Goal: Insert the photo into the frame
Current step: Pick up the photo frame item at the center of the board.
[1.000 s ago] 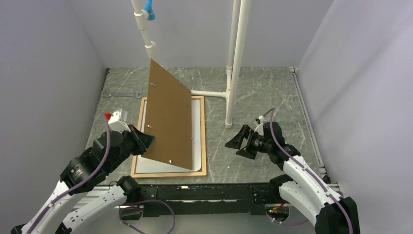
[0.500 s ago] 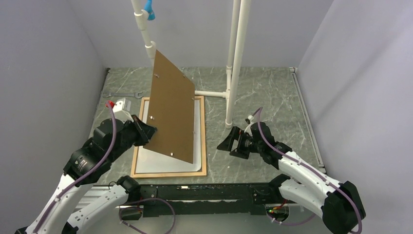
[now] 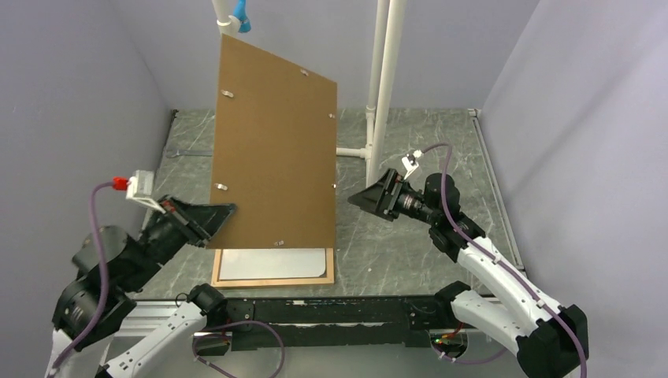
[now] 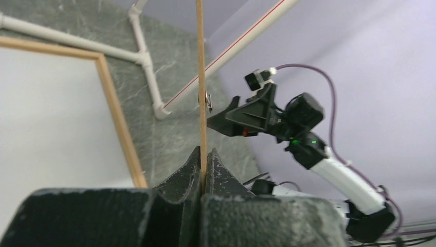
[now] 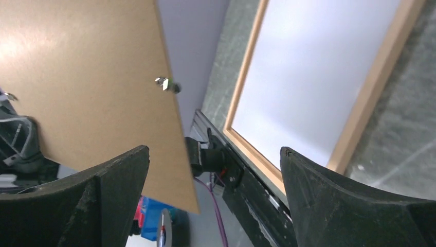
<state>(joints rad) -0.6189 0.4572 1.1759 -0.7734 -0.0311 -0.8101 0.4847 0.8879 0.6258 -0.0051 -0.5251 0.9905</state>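
Left claw point(image 3: 223, 211) is clenched on the lower left edge of the brown backing board point(image 3: 276, 150), which I hold lifted and steeply tilted above the frame point(image 3: 272, 280). The frame lies flat on the counter point(image 3: 425, 142) at the near edge, between my two arms; from above, only its near strip shows below the board. The photo point(image 3: 272, 262) rests inside the frame, white back up. Right claw point(image 5: 211, 154) is spread wide and grasps nothing; it hovers near the board's right edge, in front of the white pipe stand point(image 3: 384, 87).
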